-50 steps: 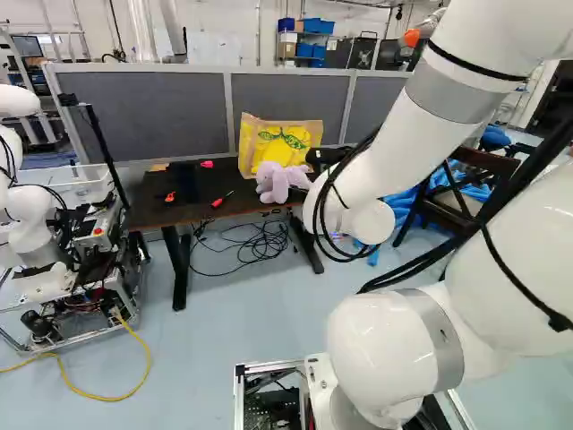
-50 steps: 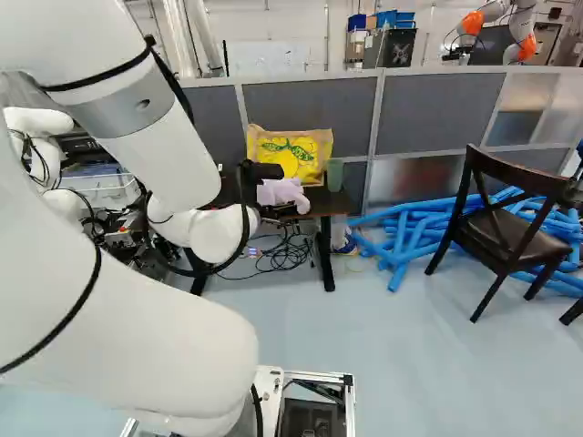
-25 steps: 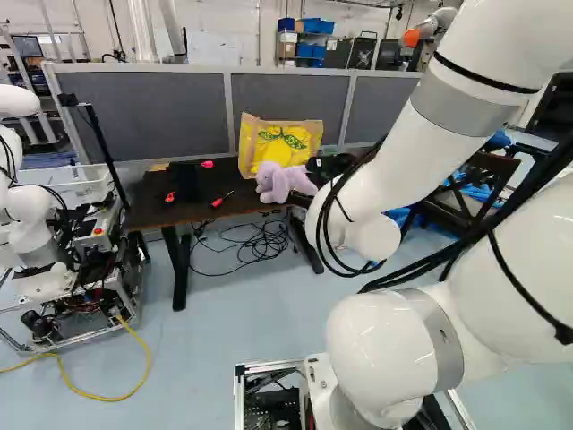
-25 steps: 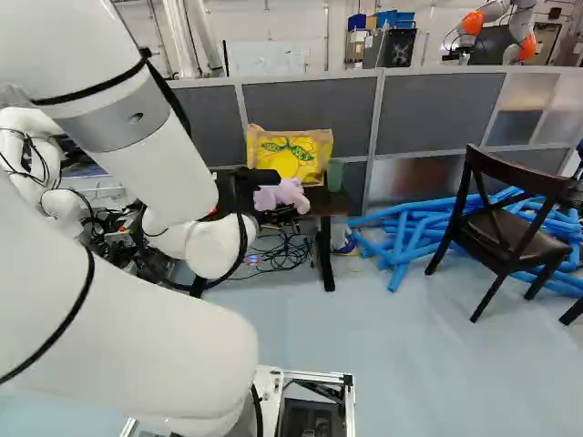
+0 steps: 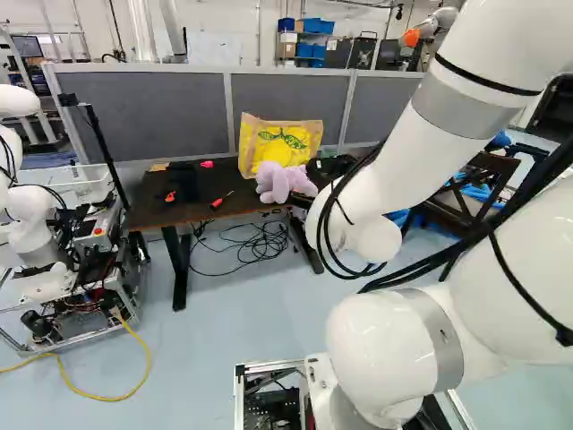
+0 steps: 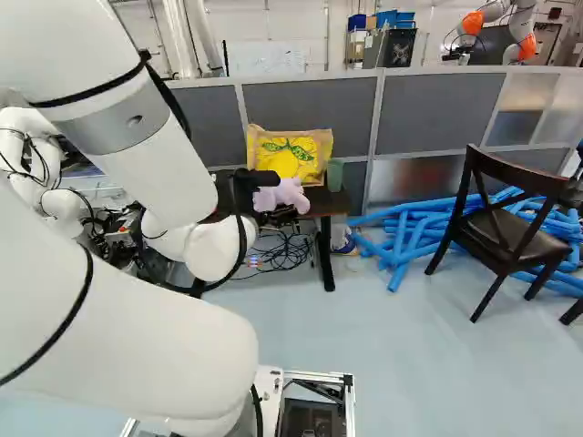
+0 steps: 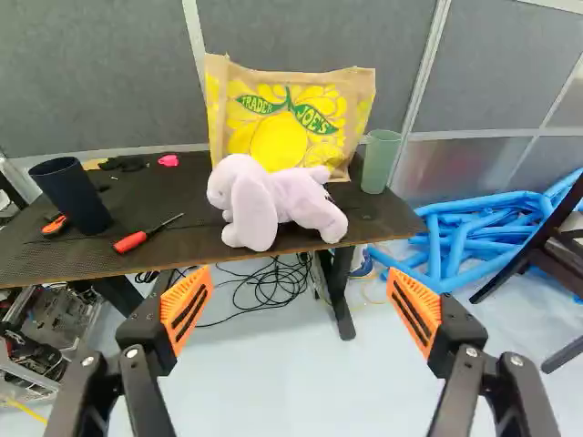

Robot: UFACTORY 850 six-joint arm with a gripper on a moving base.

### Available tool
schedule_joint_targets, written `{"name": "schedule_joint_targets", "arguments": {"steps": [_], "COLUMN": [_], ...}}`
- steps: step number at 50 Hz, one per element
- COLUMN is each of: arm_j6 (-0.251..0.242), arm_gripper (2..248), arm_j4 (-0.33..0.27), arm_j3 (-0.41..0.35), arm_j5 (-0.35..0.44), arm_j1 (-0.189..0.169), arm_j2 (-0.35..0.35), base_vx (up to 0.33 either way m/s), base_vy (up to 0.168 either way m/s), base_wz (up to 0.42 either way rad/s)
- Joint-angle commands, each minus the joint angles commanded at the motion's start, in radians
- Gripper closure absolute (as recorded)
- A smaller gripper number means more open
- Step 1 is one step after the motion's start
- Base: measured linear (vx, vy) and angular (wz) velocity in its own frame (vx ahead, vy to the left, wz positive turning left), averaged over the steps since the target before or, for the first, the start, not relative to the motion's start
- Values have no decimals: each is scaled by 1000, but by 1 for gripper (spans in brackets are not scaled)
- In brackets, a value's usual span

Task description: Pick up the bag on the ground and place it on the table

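A yellow bag with a lemon print [image 7: 280, 132] stands upright at the back of the dark table [image 7: 127, 241], not on the floor; the left base view also has the bag [image 5: 279, 148]. Leaning in front of it is a lilac plush rabbit [image 7: 273, 205]. My gripper [image 6: 258, 178] shows as a black part beside the plush in the right base view. In the wrist view the gripper [image 7: 301, 299] is open, its orange pads wide apart, with only floor, cables and a table leg seen between them. A small blue-and-white item [image 7: 363, 262], unclear to me, lies on the floor behind the table leg.
The table also carries a green cup [image 7: 380, 160], a black cylinder [image 7: 71, 194] and a red screwdriver [image 7: 137, 239]. Blue tubes [image 6: 405, 241] and a dark chair [image 6: 515, 232] stand right of it. Another robot [image 5: 31, 215] is at the left; grey partitions rise behind.
The arm has shifted a little: its wrist end sits slightly further right in the left base view and further left in the right one. The base, bag and plush have not moved.
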State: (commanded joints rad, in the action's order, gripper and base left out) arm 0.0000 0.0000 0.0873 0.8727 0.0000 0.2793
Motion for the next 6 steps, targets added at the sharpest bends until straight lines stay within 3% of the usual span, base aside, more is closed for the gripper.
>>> {"name": "schedule_joint_targets", "arguments": {"steps": [6], "arm_j6": [0], "arm_gripper": [3], "arm_j4": [0], "arm_j3": [0], "arm_j5": [0], "arm_j1": [0], "arm_j2": [0], "base_vx": [0], "base_vy": [0], "base_wz": [0]}}
